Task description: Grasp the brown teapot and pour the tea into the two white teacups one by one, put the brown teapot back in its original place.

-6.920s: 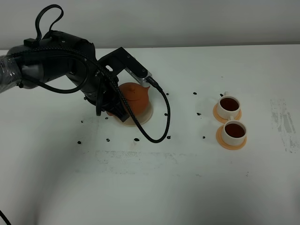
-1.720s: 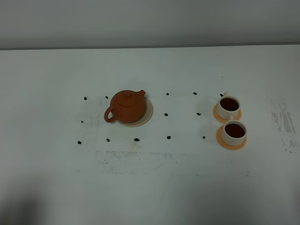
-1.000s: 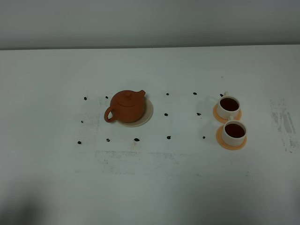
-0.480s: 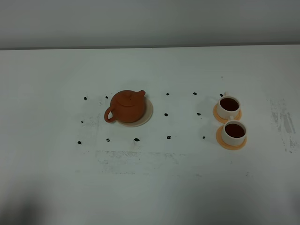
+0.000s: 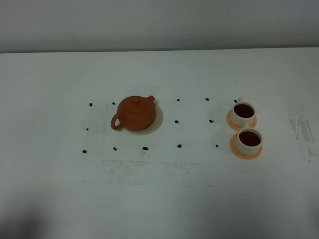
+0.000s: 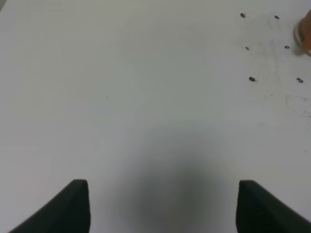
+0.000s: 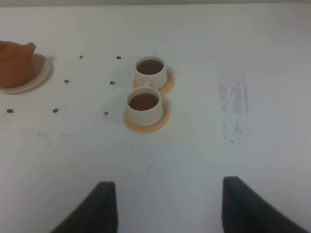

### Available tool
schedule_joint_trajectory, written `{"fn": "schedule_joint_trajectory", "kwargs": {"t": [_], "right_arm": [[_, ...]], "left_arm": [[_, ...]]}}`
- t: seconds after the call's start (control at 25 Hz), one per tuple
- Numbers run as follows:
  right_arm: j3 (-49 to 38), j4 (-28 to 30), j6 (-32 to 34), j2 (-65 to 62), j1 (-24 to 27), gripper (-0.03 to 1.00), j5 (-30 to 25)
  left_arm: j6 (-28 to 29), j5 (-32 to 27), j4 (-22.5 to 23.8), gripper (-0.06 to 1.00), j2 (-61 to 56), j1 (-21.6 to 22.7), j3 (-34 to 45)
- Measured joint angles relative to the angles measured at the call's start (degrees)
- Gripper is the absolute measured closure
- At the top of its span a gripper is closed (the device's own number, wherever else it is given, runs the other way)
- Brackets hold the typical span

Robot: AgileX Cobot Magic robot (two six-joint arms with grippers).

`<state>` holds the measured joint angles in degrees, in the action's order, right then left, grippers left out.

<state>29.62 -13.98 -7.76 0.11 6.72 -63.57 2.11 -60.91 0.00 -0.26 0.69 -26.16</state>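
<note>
The brown teapot (image 5: pixel 134 112) stands upright on the cream saucer (image 5: pixel 156 121) left of the table's middle, spout toward the cups; it also shows in the right wrist view (image 7: pixel 14 63). The two white teacups (image 5: pixel 243 111) (image 5: pixel 249 140) sit on orange coasters at the right, each holding dark tea; they also show in the right wrist view (image 7: pixel 150 70) (image 7: pixel 144 105). Neither arm shows in the exterior high view. My left gripper (image 6: pixel 163 206) is open and empty over bare table. My right gripper (image 7: pixel 167 206) is open and empty, short of the cups.
Small black marks (image 5: pixel 178 146) dot the white table (image 5: pixel 164 199) around the teapot and toward the cups. A grey scuff (image 5: pixel 300 130) lies near the right edge. A grey wall runs behind the table's far edge.
Earlier the left arm was at the teapot on the saucer. It has since drawn back out of the exterior high view. Over the last second nothing moved.
</note>
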Motion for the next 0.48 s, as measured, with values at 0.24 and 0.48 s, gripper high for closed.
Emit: {"fn": "schedule_joint_trajectory", "kwargs": {"t": [0.24, 0.48], "right_arm": [[0.0, 0.0, 0.0, 0.0, 0.0, 0.5, 0.0], [0.0, 0.0, 0.0, 0.0, 0.0, 0.5, 0.0]], "left_arm": [[0.0, 0.0, 0.0, 0.34, 0.0, 0.0, 0.0], [0.0, 0.0, 0.0, 0.34, 0.0, 0.0, 0.0]]}}
